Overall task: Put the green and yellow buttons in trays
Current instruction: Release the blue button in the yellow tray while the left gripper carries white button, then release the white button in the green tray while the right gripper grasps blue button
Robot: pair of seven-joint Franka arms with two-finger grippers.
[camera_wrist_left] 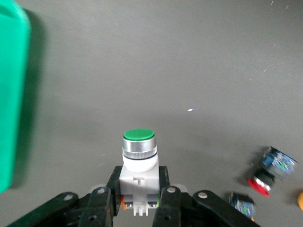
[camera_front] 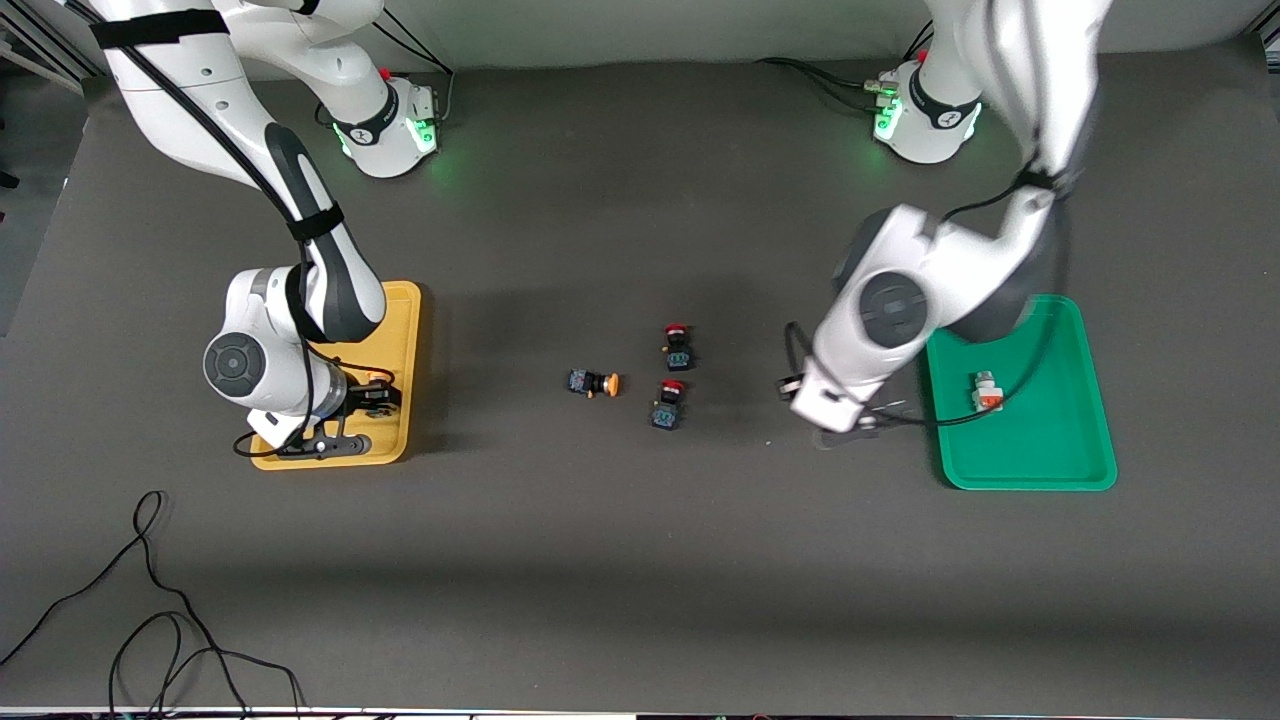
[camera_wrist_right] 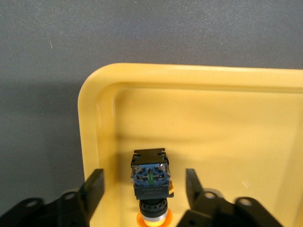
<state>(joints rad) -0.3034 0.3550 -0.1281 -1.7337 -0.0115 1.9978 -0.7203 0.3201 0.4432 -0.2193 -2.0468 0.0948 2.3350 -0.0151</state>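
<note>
A dark grey desk (camera_front: 620,560) carries everything; black cables (camera_front: 150,620) trail along its edge nearest the front camera. The yellow tray (camera_front: 408,300) lies at the right arm's end, and a black-and-blue button with an orange-yellow cap (camera_wrist_right: 150,177) rests in it between the spread jaws of the right gripper (camera_wrist_right: 144,187). The green tray (camera_front: 1050,450) at the left arm's end holds a white button with an orange face (camera_front: 987,390). Beside that tray, the left gripper (camera_wrist_left: 138,198) has its jaws clamped on a green-capped white button (camera_wrist_left: 138,151). Mid-desk lie an orange-capped button (camera_front: 594,383) and two red-capped switches (camera_front: 677,347).

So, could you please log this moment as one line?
left gripper: shut on green button, beside green tray | right gripper: open over yellow button in yellow tray
</note>
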